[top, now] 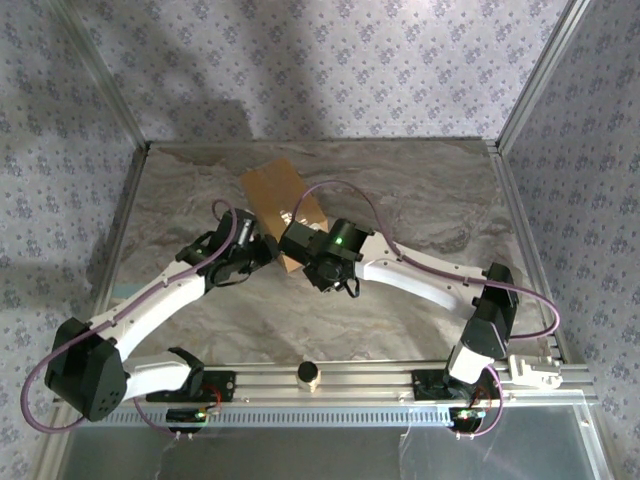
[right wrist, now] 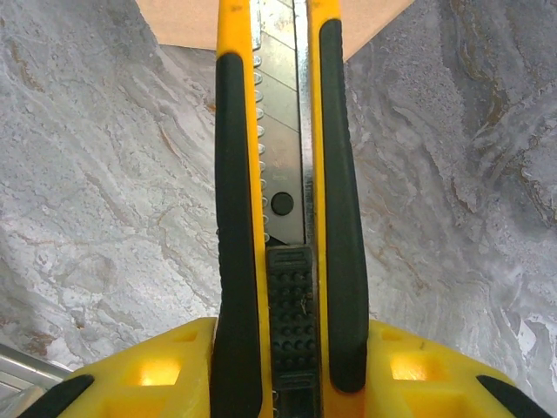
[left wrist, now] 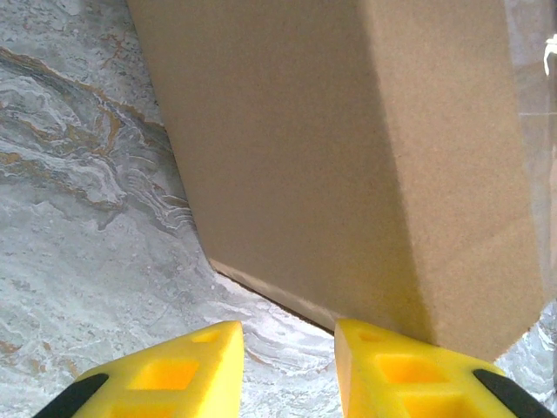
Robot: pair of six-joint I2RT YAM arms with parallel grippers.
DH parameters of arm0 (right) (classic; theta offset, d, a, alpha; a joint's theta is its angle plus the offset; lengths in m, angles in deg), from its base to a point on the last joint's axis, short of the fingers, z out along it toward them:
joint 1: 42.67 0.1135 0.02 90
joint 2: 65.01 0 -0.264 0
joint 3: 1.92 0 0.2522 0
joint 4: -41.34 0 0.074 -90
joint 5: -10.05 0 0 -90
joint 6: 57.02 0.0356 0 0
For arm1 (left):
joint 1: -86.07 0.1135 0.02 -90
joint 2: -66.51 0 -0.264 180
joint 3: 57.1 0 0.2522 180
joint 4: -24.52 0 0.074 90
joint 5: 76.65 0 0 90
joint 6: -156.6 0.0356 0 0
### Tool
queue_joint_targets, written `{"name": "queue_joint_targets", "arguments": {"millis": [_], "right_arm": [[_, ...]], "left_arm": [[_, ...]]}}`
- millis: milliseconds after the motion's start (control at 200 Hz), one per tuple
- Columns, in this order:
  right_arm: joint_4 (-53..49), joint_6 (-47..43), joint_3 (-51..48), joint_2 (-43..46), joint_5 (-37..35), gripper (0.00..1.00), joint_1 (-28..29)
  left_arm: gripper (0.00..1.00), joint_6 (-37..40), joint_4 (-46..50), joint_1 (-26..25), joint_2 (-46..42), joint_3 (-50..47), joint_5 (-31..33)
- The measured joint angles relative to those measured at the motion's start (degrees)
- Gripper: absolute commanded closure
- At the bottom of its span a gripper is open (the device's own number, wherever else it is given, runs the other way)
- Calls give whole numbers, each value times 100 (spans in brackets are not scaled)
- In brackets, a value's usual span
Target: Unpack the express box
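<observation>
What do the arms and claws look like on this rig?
Left arm and right arm: white curved links, black joint housings and bases. Purple cables loop along each. A green light glows on the right wrist. Left claw and right claw: blocky yellow fingers with square recesses, black trim.

Matt, finely grainy tan cardboard: box [left wrist: 348, 157]. Smooth, faintly glossy marbled surface: desk [left wrist: 87, 218]. In my right claw [right wrist: 283, 374], knife [right wrist: 283, 218]: yellow plastic body, black rubbery grips, ridged black slider, dull metal blade. My fingers [right wrist: 418, 370]: matt yellow plastic.
</observation>
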Motion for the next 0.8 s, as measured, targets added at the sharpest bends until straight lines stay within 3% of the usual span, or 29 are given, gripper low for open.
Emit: {"name": "queue_joint_targets", "arguments": {"millis": [800], "right_arm": [[24,181,17,-94,85,100,26]], "left_arm": [[67,-9,76,-85,190,184,61]]}}
